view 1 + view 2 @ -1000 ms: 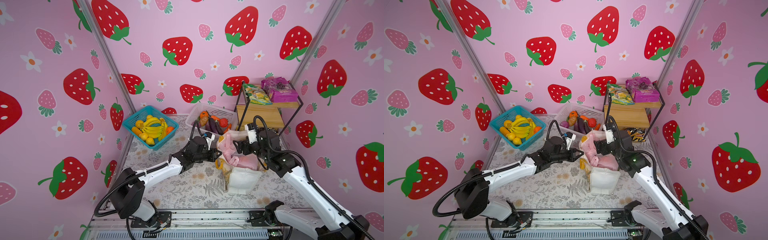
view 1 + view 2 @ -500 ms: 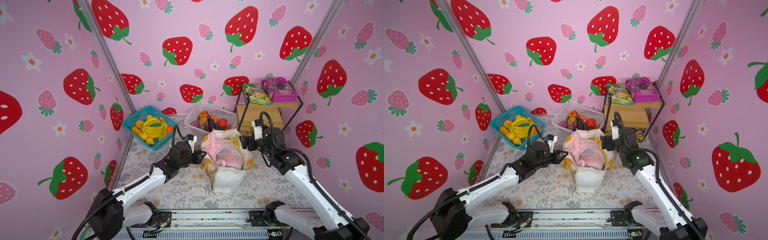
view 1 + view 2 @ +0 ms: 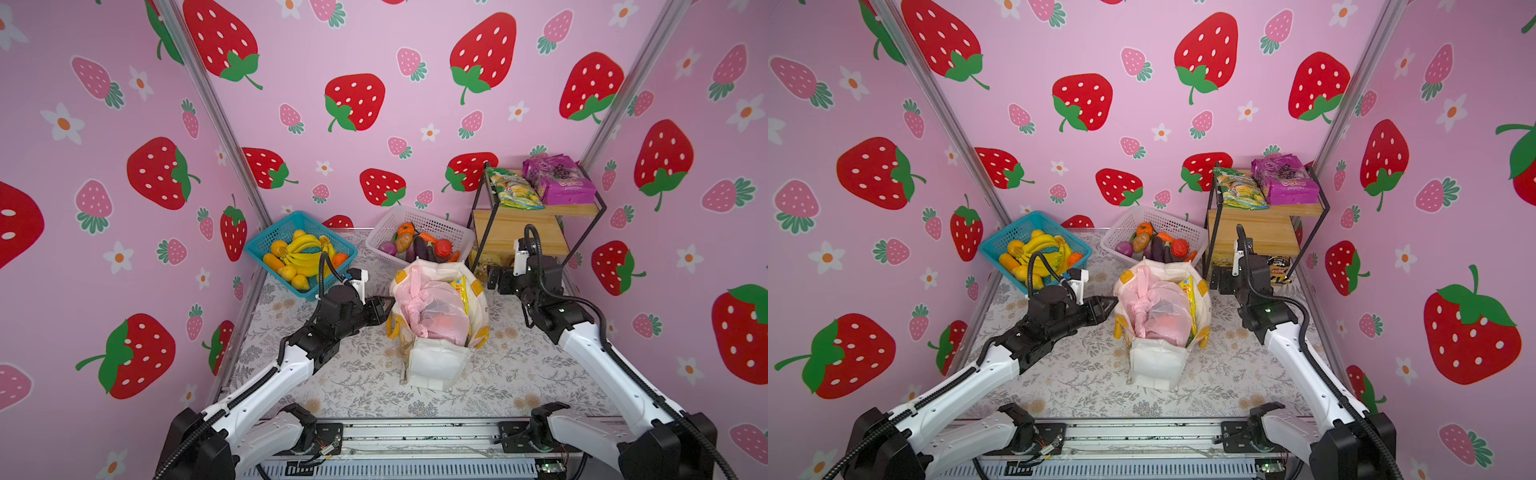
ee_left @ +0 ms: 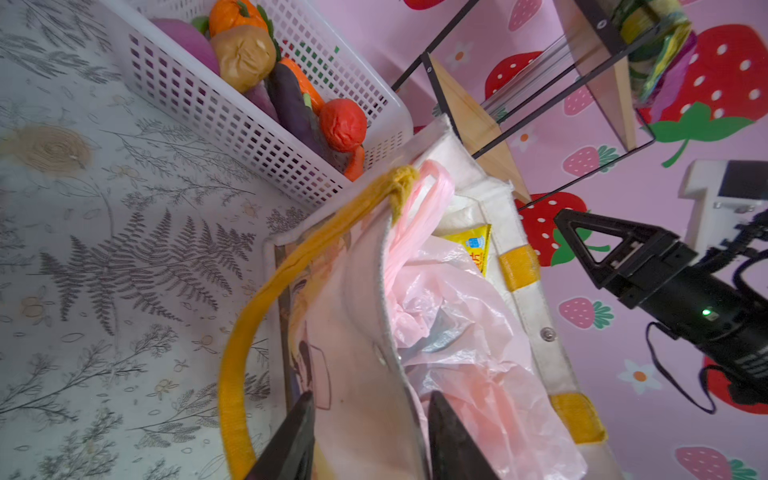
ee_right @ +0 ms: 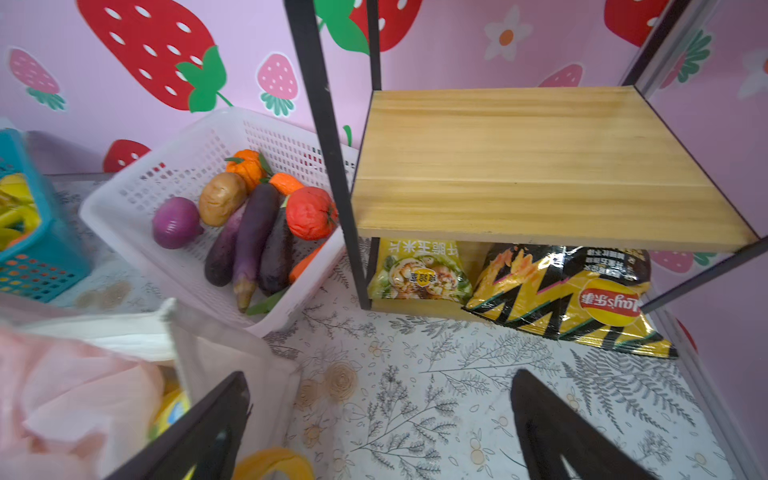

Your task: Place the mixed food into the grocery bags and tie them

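Floral tabletop (image 3: pixel 361 395) with white tote (image 3: pixel 434 365) holding pink bag (image 3: pixel 436 316). Left gripper (image 4: pixel 370 399) parted astride tote rim; right gripper (image 5: pixel 380 374) wide open, empty, alongside.

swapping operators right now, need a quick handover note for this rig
Left gripper: open, fingers either side of the white tote's near wall, not clamped.
Right gripper: open wide, empty, beside the tote.
Pink bag and yellow crisp packet sit inside the upright tote.
Done: pink bag filled and in the tote; I cannot tell whether it is knotted.
Left: the tote's yellow handles hang loose and untied; drawing both arms back from the tote is probably next.
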### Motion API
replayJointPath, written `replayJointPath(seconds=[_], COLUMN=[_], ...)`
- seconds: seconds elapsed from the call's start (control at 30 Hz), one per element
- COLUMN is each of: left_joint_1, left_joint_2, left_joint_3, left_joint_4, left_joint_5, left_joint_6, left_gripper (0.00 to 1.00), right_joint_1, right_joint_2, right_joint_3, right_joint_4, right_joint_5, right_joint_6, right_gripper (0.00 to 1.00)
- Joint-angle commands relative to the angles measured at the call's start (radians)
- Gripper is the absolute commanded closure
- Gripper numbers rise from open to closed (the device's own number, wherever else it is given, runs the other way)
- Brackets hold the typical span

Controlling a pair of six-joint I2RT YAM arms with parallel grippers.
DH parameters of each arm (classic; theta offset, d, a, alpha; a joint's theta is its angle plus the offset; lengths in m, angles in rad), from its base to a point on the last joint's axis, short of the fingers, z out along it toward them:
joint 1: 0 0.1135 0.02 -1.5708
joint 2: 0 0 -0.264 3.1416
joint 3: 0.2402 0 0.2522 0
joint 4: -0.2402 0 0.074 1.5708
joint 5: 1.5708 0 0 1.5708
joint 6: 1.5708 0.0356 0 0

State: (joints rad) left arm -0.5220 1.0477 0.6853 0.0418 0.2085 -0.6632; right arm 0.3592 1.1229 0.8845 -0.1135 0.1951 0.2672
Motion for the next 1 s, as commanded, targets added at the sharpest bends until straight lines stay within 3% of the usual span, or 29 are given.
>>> replayJointPath(seconds=[0.0, 0.23, 0.37, 0.47, 0.57, 0.67, 0.8, 0.87, 0.97], left_joint_1=[0.022, 0.065, 0.137, 0.222, 0.298, 0.379, 0.487, 0.515, 0.522], left_joint_2=[-0.039, -0.136, -0.126, -0.088, -0.026, 0.049, 0.127, 0.160, 0.193], left_joint_3=[0.065, 0.037, -0.011, -0.049, -0.102, -0.154, -0.234, -0.268, -0.253], left_joint_4=[-0.071, -0.084, -0.030, 0.038, 0.160, 0.272, 0.428, 0.512, 0.500], left_joint_5=[-0.064, -0.446, -0.626, -0.683, -0.668, -0.588, -0.424, -0.369, -0.356], left_joint_6=[0.072, 0.277, 0.409, 0.465, 0.553, 0.580, 0.505, 0.508, 0.550], left_gripper=[0.36, 0.01, 0.01, 0.01, 0.01, 0.01, 0.01, 0.01, 0.01], right_joint_1=[-0.013, -0.058, -0.075, -0.094, -0.105, -0.116, -0.131, -0.131, -0.132], right_joint_2=[0.028, 0.137, 0.213, 0.263, 0.298, 0.297, 0.262, 0.255, 0.264], right_joint_3=[-0.048, -0.175, -0.282, -0.338, -0.407, -0.394, -0.442, -0.449, -0.481], right_joint_4=[0.127, 0.371, 0.595, 0.742, 0.914, 0.890, 0.945, 0.926, 0.941], right_joint_5=[0.127, 0.281, 0.337, 0.294, 0.220, 0.187, 0.113, 0.093, 0.103], right_joint_6=[0.018, -0.025, -0.102, -0.157, -0.189, -0.195, -0.213, -0.242, -0.251], right_gripper=[0.00, 0.00, 0.00, 0.00, 0.00, 0.00, 0.00, 0.00, 0.00])
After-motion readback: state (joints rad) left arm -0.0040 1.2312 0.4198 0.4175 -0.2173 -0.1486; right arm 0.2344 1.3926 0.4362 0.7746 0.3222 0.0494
